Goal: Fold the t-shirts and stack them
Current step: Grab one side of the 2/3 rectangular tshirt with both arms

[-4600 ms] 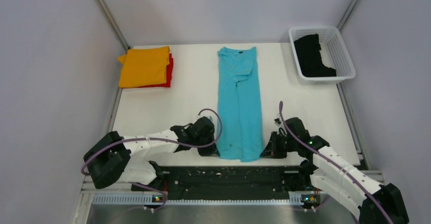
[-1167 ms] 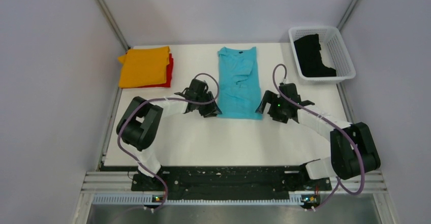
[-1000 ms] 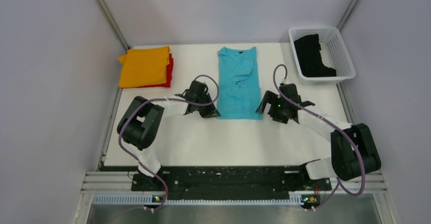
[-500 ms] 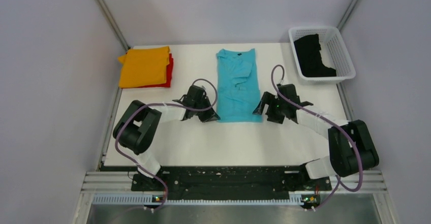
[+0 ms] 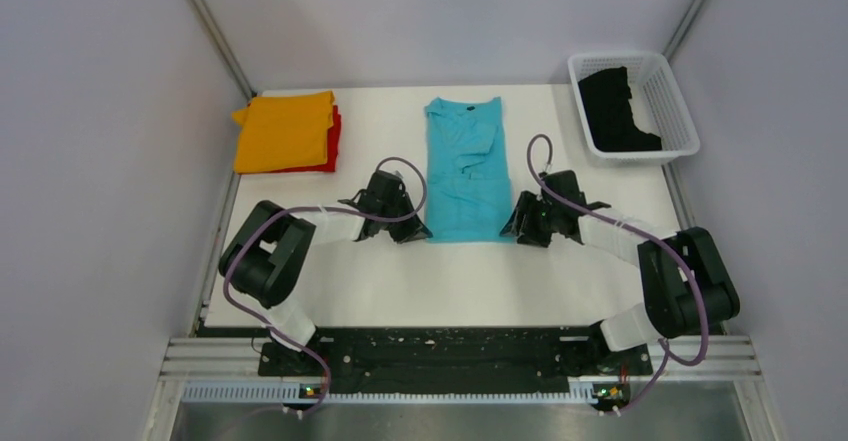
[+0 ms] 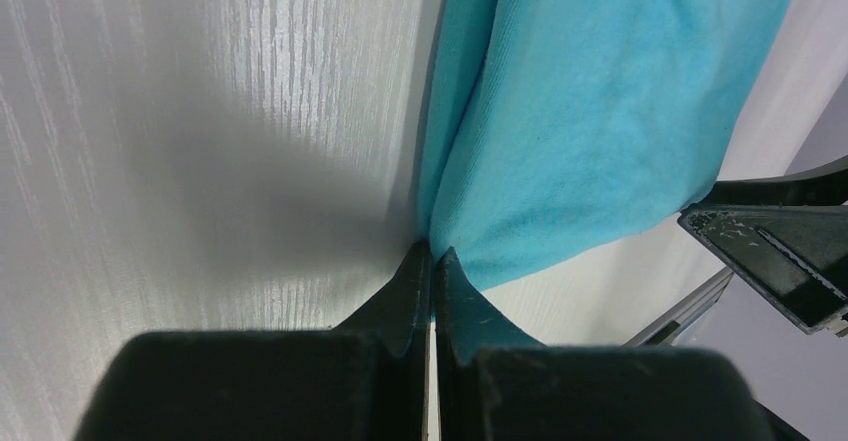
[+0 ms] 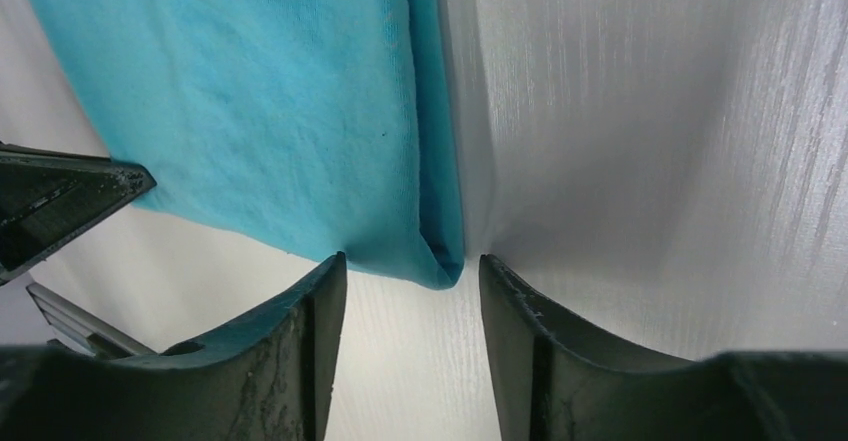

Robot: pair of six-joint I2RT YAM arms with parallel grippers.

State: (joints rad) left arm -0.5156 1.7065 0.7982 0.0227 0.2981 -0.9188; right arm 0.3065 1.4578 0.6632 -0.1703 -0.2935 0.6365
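At the far left corner of the table (image 5: 330, 271) lies the folded orange t-shirt (image 5: 285, 131). It rests squarely on the red t-shirt (image 5: 335, 139), which shows only as a thin strip along the stack's right and near edges. The stack's left edge sits close to the table's left rim. A bare strip of table separates the stack from the turquoise t-shirt (image 5: 465, 176), which lies near the table's middle. It is folded into a narrow upright panel, with the collar toward the far edge and a straight folded hem at its near edge. The left end effector (image 6: 431, 253) is low at the near left corner of that hem. Its fingers are pressed together with the doubled cloth edge running right into the tips, so it looks pinched on that corner. The left arm stretches in from the left across bare table. At the near right corner, the right end effector (image 7: 410, 261) is on the table with its jaws apart. One finger stands on either side of the rounded fold of cloth, and a small gap shows only on its right side. From the hem back to the arm bases, a wide band of table lies bare across its full width. Another bare stretch runs right of the turquoise panel up to the white mesh basket (image 5: 672, 96) at the far right corner. The black t-shirt (image 5: 612, 111) is bunched inside the basket, against its left wall.
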